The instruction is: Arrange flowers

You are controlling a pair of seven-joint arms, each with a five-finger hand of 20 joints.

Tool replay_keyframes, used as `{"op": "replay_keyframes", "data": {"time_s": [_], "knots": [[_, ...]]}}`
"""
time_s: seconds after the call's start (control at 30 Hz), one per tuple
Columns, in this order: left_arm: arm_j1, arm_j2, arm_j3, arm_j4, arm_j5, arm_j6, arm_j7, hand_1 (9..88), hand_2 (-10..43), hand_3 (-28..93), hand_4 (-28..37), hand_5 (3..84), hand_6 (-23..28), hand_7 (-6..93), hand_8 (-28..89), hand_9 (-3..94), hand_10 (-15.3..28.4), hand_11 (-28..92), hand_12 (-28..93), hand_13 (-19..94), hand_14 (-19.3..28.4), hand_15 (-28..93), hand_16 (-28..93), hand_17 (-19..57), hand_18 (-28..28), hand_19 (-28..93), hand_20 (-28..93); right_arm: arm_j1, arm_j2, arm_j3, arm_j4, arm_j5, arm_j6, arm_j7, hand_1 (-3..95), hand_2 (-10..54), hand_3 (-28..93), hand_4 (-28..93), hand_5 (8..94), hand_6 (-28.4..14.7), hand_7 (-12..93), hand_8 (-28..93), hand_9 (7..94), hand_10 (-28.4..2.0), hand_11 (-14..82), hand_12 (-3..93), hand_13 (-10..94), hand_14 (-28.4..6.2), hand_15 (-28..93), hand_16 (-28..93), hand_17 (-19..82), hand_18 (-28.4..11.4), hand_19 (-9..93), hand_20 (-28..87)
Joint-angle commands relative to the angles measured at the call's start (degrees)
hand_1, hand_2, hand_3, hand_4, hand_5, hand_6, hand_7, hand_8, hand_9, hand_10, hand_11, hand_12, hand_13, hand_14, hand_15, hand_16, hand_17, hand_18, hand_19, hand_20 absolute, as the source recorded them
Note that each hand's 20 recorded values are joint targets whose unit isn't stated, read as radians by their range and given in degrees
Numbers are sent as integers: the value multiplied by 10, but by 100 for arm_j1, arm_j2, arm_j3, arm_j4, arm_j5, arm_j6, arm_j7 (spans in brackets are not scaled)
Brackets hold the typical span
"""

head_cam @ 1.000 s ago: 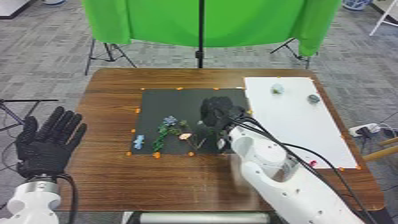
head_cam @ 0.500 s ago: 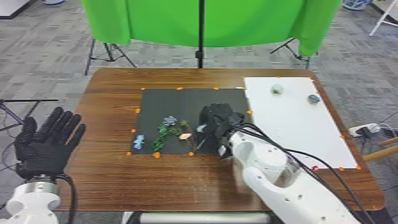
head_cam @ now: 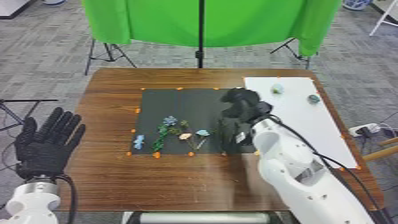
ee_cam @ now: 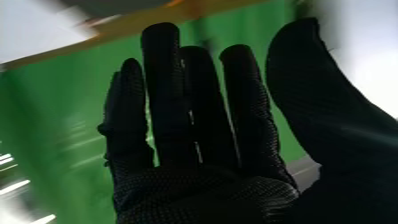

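Observation:
My right hand [head_cam: 246, 104] is over the right edge of the dark mat, beside the white board. In the right wrist view, the right hand [ee_cam: 204, 185] has straight, parted fingers and holds nothing. My left hand [head_cam: 46, 147] lies off the table's left side, fingers straight. On the mat's lower part are a light blue flower [head_cam: 202, 133], a pink flower [head_cam: 185, 136], a blue flower cluster [head_cam: 171, 120] and a green leafy stem [head_cam: 160, 140]. A pale blue piece [head_cam: 139, 142] rests near the mat's left edge.
The dark mat [head_cam: 182, 102] lies on the brown table [head_cam: 111, 170] next to the white board [head_cam: 306, 127]. On the board's far part are a pale green piece [head_cam: 277, 89] and a grey one [head_cam: 314, 99]. Orange markers line both.
My right hand has moved away from the flowers, to the right and farther across the table. The light blue flower, hidden at first, is now uncovered. The left hand has stayed in place.

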Motion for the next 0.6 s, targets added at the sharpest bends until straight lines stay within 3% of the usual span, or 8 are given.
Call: {"op": "replay_keyframes", "data": {"time_s": [0.03, 0.27, 0.6], "knots": [[142, -41, -28, -45, -37, -31, 36, 284, 124, 680, -283, 507, 94, 101, -88, 450, 145, 186, 112, 385, 140, 299, -43, -40, 141, 357, 144, -176, 406, 1030, 438, -414, 426, 876, 434, -95, 753, -283, 556, -31, 117, -116, 520, -158, 102, 140, 483, -144, 419, 171, 252, -216, 771, 384], [209, -75, -72, -63, -57, 16, 16, 283, 125, 679, -283, 507, 95, 99, -88, 450, 144, 186, 113, 386, 139, 300, -43, -40, 141, 356, 144, -47, 408, 1406, 1100, -641, 189, 1075, 424, -95, 774, -283, 500, -37, 120, -114, 409, -146, 84, 119, 325, -165, 280, 131, 181, -212, 712, 317], [200, -40, -79, -64, -13, 0, -42, 280, 126, 681, -283, 507, 95, 99, -87, 450, 145, 185, 113, 386, 139, 299, -43, -40, 141, 356, 144, 136, 337, 1385, 1631, -636, 213, 1269, 428, -95, 773, -283, 455, -36, 122, -117, 364, -138, 83, 103, 289, -165, 228, 131, 153, -204, 675, 271]]}}
